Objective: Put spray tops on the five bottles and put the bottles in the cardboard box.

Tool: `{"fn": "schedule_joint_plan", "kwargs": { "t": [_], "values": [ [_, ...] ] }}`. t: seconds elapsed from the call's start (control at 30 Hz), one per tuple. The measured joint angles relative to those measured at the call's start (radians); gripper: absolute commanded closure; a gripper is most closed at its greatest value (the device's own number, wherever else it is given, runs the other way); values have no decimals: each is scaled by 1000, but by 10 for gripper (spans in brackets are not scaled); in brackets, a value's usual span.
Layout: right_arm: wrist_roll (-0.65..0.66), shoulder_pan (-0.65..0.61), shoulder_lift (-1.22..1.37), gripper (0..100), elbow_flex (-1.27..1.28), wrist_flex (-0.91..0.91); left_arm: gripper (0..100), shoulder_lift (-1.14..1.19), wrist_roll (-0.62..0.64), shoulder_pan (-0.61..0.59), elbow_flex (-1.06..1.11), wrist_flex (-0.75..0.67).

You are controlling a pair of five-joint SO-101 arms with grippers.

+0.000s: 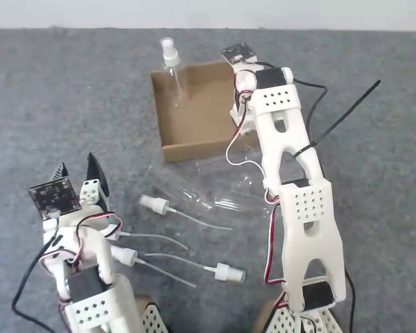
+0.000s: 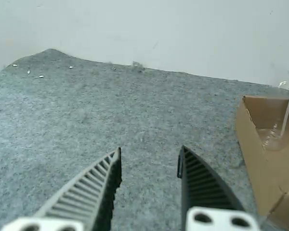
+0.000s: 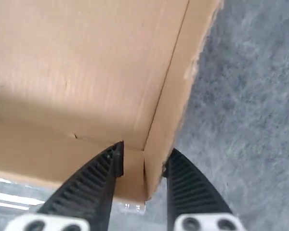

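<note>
Cardboard box (image 1: 194, 149) sits mid-table on grey felt (image 1: 69, 90), with one capped bottle (image 1: 175, 80) upright in its far corner. Right gripper (image 3: 143, 156) hangs at the box's wall, jaws narrowly apart with the wall's edge between them. Any closing or sideways travel from here would likely snag the wall, drag the box and topple that bottle. Left gripper (image 2: 149, 159) is parted and empty over bare felt, well apart from the work. Uncapped bottles (image 1: 194, 187) lie just before the box, clear and bunched, count uncertain; a grasp may slip or roll them. Loose tops (image 1: 154, 203) trail thin tubes, liable to bend or miss a neck.
</note>
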Motion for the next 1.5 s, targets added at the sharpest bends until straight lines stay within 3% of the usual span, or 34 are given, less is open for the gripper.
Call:
{"fn": "schedule_joint_plan", "kwargs": {
  "t": [0.6, 0.87, 1.23, 1.5],
  "values": [
    [0, 6, 0, 981, 0, 138, 818, 0, 0, 0, 0, 0],
    [0, 6, -2, 747, 0, 143, 818, 0, 0, 0, 0, 0],
    [2, 6, -184, 743, 9, 144, 818, 0, 0, 0, 0, 0],
    [60, 8, -400, 745, 250, 147, 818, 0, 0, 0, 0, 0]
  ]
}}
